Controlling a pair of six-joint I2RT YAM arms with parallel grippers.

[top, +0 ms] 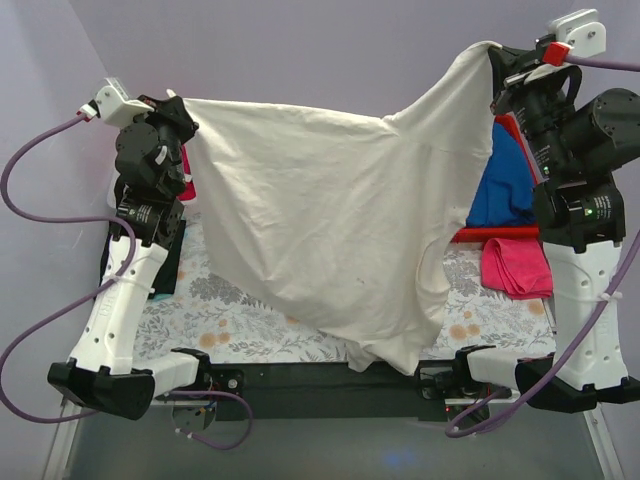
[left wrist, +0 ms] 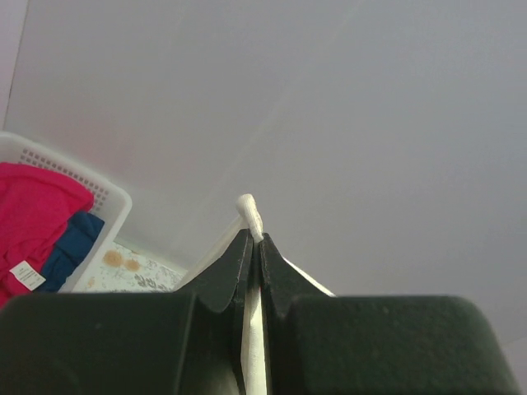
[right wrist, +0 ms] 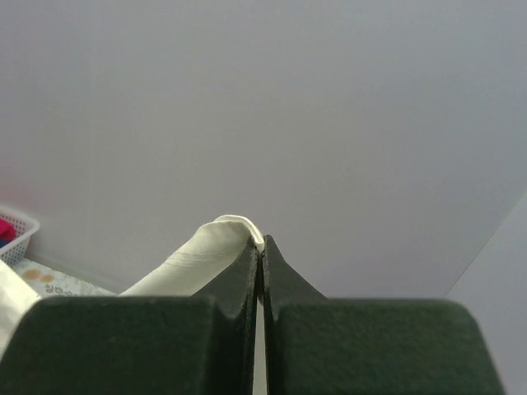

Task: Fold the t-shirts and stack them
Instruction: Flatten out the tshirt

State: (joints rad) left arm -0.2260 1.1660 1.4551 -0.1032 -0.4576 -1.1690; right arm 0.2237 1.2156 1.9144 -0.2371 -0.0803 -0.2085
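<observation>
1. The left claw [left wrist: 256,239] is pinched nearly shut on one edge of the cream-white shirt [top: 330,230]. A little bump of cloth pokes out past its tips.
2. The right claw [right wrist: 262,243] is pinched tight shut. It grips another edge of the same shirt.
3. Both claws are up high and far apart, so the shirt hangs spread out between them like a big sheet.
4. The shirt's low end hangs down over the flowery tablecloth [top: 230,320], near the front of the table.
5. A white basket [left wrist: 103,197] sits off to the side. It has a pink cloth [left wrist: 37,214] and a blue cloth [left wrist: 74,247] in it.
</observation>
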